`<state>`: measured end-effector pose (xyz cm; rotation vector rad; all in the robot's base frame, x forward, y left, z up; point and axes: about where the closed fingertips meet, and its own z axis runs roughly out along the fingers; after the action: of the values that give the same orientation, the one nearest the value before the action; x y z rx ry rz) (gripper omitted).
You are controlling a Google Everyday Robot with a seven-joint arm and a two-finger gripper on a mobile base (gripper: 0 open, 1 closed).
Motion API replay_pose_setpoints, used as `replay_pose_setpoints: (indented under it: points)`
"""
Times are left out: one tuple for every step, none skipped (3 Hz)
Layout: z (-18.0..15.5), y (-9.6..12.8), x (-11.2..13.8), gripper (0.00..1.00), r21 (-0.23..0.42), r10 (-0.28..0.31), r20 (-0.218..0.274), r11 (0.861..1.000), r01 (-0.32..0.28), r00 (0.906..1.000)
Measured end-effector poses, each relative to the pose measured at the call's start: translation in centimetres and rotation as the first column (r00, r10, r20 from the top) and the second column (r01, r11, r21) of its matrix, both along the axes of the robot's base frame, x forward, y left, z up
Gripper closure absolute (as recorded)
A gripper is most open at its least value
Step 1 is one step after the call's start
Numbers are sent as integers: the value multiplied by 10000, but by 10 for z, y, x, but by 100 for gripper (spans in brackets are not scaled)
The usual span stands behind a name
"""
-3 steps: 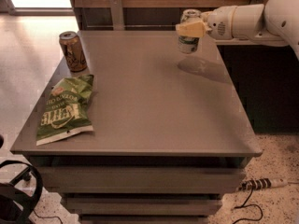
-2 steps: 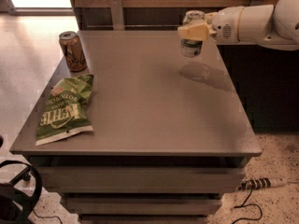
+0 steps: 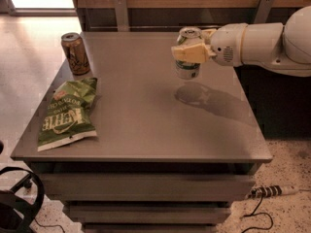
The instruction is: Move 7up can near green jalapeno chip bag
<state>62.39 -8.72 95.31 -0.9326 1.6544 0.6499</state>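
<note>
Got the 7up can (image 3: 187, 69) pinched in the gripper (image 3: 190, 52) above the table (image 3: 146, 115), right side, well apart from the green jalapeno chip bag (image 3: 67, 113) at left.

A grey desk (image 3: 146, 130) carries a green jalapeno chip bag (image 3: 68, 113), flat at its left edge, and a brown-gold can (image 3: 75, 53) upright just behind it. The claw (image 3: 188, 52) holds the 7up can (image 3: 187, 71) above the desk's far right.

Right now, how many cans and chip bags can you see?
Cans: 2, the 7up can held above the table in the tool, and the brown can.
Chip bags: 1, the green bag.
Total: 3.
</note>
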Motion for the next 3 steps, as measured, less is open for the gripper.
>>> replay_pose_setpoints:
  points:
    - [-5, 24, -34, 100, -92, 462, -55, 9989, -462, 9989]
    - [-10, 50, -60, 100, -76, 1328, -57, 9911, -1328, 9911]
    - [-22, 74, -83, 100, -104, 2299, -40, 9732, -2299, 9732]
